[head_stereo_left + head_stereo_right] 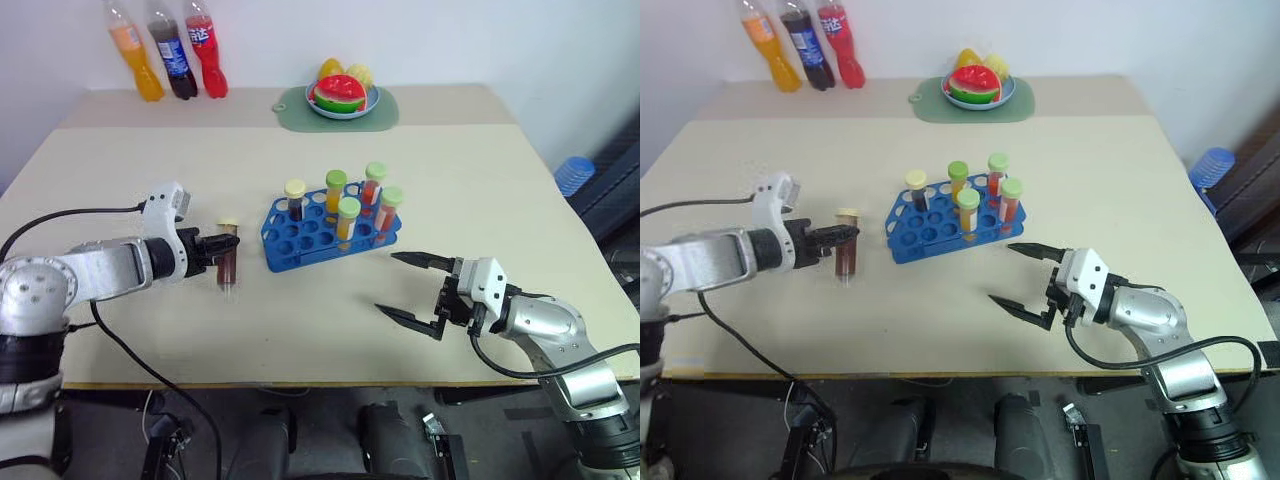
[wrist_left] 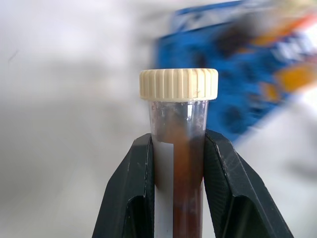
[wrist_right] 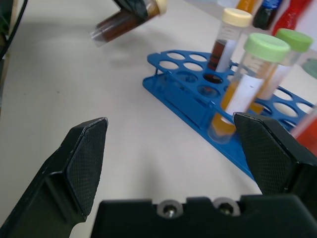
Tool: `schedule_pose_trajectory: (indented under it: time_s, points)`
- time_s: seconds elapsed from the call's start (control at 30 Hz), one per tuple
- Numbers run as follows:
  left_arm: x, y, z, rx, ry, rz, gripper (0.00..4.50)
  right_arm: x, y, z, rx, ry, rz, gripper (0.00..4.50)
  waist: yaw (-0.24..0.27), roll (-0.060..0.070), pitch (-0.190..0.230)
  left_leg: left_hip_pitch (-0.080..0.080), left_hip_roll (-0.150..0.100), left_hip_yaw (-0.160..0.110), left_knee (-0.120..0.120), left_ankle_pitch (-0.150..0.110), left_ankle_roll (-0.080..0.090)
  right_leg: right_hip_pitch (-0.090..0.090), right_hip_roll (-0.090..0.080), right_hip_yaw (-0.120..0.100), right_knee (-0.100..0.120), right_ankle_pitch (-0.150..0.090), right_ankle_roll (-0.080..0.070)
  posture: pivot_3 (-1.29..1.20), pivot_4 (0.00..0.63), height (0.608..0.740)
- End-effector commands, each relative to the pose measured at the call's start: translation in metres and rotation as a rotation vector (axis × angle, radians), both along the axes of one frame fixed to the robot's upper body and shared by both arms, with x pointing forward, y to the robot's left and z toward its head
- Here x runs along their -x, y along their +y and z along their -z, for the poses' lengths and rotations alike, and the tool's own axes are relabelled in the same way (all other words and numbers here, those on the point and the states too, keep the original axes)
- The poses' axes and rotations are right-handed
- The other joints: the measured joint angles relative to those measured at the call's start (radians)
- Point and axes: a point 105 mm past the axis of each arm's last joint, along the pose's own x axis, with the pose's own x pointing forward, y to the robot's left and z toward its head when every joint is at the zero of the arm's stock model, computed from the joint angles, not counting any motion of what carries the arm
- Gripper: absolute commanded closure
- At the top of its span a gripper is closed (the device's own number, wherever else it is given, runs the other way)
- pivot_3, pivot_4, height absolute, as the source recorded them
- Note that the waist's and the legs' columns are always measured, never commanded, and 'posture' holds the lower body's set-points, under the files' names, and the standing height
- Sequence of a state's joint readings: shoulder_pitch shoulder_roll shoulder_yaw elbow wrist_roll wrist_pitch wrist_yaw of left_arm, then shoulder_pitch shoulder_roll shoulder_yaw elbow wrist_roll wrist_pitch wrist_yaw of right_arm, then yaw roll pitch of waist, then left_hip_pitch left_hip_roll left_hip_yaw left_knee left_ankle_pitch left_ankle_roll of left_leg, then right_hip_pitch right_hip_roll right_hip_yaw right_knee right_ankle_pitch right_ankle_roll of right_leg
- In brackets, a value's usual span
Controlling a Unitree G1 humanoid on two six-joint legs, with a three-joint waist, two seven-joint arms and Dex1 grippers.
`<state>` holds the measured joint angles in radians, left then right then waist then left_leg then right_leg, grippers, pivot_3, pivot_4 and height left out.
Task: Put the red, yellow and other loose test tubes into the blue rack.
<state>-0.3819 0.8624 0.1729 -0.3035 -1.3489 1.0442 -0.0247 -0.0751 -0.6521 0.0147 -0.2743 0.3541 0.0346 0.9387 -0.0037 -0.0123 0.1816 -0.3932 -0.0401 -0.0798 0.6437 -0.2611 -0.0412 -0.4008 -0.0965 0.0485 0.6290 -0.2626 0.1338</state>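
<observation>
Left end effector point(image 1: 222, 245) clamping brown test tube point(image 1: 228, 262), blue rack point(image 2: 233, 74) blurred, right end effector point(image 1: 410, 290) wide

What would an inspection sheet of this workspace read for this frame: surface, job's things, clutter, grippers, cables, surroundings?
Surface: beige table, bare in front of the rack.
Job's things: blue rack holds five capped tubes upright; a brown test tube with a pale cap is held tilted beside the rack's left end.
Clutter: three soda bottles at the far left edge; a plate of toy fruit on a green mat.
Grippers: left gripper shut on the brown test tube; right gripper open, holding nothing.
Cables: black cable runs along the left arm.
Surroundings: white wall; a blue object past the table's right edge.
</observation>
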Motion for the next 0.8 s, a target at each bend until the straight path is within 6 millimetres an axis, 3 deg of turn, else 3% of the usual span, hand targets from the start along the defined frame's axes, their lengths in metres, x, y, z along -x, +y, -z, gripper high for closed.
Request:
schedule_pose_trajectory:
  time_s: [0.03,0.2,0.3,0.43,0.8]
  points:
    - [0.009,-0.020,-0.045,0.031,-0.397,0.092,3.52,-0.003,0.000,-0.010,-0.005,-0.045,-0.008,0.00,0.001,0.000,0.000,0.000,0.000,0.000,0.000,0.000,0.000,0.000,0.000,0.000,0.000,0.000,0.000,0.00,0.150,0.740]
    - [0.000,-0.046,-0.035,-0.078,-0.661,0.135,3.52,-0.010,-0.007,-0.011,0.010,-0.052,0.008,0.00,0.000,0.000,0.000,0.000,0.000,0.000,0.000,-0.001,0.001,0.001,0.000,0.000,-0.001,0.000,0.000,0.00,0.150,0.740]
    - [-0.006,-0.064,-0.038,0.065,-0.823,0.074,3.52,-0.009,-0.009,-0.013,0.011,-0.048,0.018,0.00,0.008,0.000,0.000,0.001,0.000,0.000,0.000,-0.001,0.002,0.003,-0.001,0.000,-0.003,0.001,0.001,0.00,0.150,0.740]
    - [-0.014,-0.089,-0.014,-0.037,-0.953,0.098,3.52,-0.005,-0.017,-0.012,0.030,-0.045,0.049,0.00,0.016,0.000,0.000,0.000,0.000,0.000,0.001,-0.001,0.003,0.003,0.000,-0.001,-0.004,0.002,0.004,0.00,0.150,0.740]
    - [-0.024,-0.115,0.031,-0.032,-0.935,0.113,3.52,0.006,-0.030,-0.012,0.049,-0.016,0.092,0.00,0.016,0.000,0.000,0.000,0.000,-0.001,0.003,-0.003,0.005,0.004,0.000,-0.001,-0.003,0.002,0.004,0.00,0.150,0.740]
